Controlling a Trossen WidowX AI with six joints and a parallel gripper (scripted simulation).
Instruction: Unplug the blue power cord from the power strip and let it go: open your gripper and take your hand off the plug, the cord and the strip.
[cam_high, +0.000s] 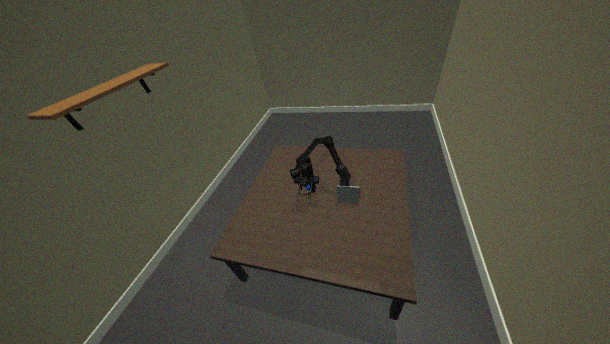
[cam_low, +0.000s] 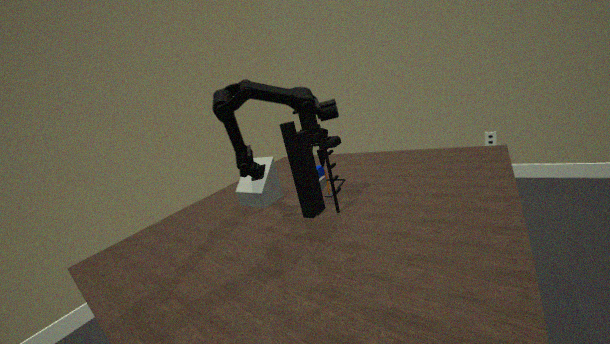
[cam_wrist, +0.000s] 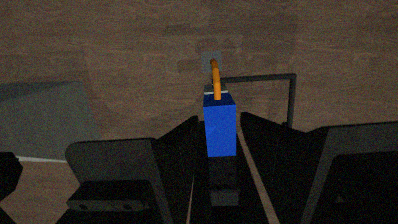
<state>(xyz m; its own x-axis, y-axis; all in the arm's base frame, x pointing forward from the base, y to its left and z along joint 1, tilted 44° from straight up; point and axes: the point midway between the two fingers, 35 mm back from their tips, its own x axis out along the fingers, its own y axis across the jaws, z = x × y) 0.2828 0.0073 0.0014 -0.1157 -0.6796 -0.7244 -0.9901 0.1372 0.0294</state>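
Jaws: part open, astride blue plug (cam_wrist: 219, 124), gripping nothing.
Risk: off-centre closure, slip; power strip (cam_low: 302, 170) tipping on table (cam_low: 400, 250).

A brown wood-grain tabletop (cam_low: 400, 260) carries a white block (cam_low: 260, 192) with the arm's base on it. Just beside it, the black power strip (cam_low: 302, 175) stands upright, tilted slightly, with a thin black rack (cam_low: 332, 185) at its side.

Matte black jointed arm (cam_low: 260, 95) on a pale grey base block (cam_low: 257, 192).
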